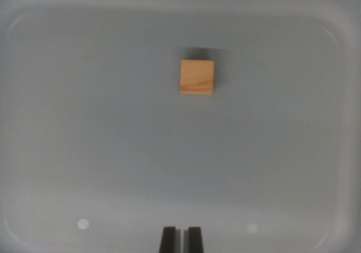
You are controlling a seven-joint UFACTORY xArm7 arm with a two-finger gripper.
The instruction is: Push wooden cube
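Note:
A small wooden cube [197, 76] rests on the floor of a grey tray [67, 123], a little above the middle of the wrist view. My gripper [181, 237] shows at the bottom edge as two black fingertips [168, 239] standing almost together, with only a thin slit between them and nothing held. The cube lies well ahead of the fingertips and slightly toward the wrist view's right of them, with bare tray floor in between.
The tray's raised rounded rim [345, 95] runs around all sides of the view. Two pale round spots [83, 224] mark the floor near the bottom, one on each side of the gripper.

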